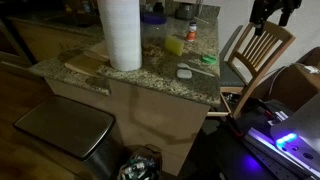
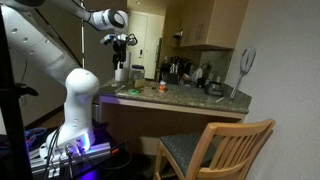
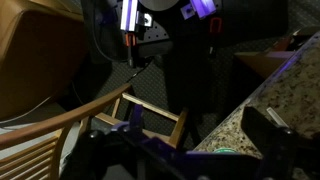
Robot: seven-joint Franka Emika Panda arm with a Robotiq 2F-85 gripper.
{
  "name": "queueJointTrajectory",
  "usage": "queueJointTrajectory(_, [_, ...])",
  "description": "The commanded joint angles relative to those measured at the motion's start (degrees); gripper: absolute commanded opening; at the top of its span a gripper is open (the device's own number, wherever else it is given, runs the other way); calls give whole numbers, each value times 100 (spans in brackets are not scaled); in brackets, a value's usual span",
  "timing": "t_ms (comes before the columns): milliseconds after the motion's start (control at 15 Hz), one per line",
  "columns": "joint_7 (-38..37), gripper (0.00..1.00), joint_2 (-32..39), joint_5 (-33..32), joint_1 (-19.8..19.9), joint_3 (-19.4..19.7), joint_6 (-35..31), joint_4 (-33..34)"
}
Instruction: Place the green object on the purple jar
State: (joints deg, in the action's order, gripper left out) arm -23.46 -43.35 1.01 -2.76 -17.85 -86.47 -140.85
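The green object is a small, low, bright green piece lying near the counter's edge on the chair side. In the wrist view only a sliver of it shows at the bottom. The purple jar stands at the back of the counter behind the paper towel roll, its purple-blue lid on top. My gripper hangs high in the air above the wooden chair, off the counter's side and well away from both things. It also shows in the other exterior view. Its fingers are spread apart and hold nothing.
A yellow-green block and a white round lid lie on the granite counter. A wooden chair stands beside the counter under the gripper. A white-topped orange-red container and other kitchen items crowd the back.
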Motion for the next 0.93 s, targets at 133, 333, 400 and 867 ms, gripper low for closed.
queueJointTrajectory(133, [-36, 100, 18, -30, -66, 50, 7, 8])
queueJointTrajectory(333, [-634, 100, 351, 17, 94, -186, -594, -222])
queueJointTrajectory(400, [-975, 100, 496, 94, 147, -273, -1013, -331])
queueJointTrajectory(867, [-2838, 100, 1409, -47, -132, -389, -2463, -641])
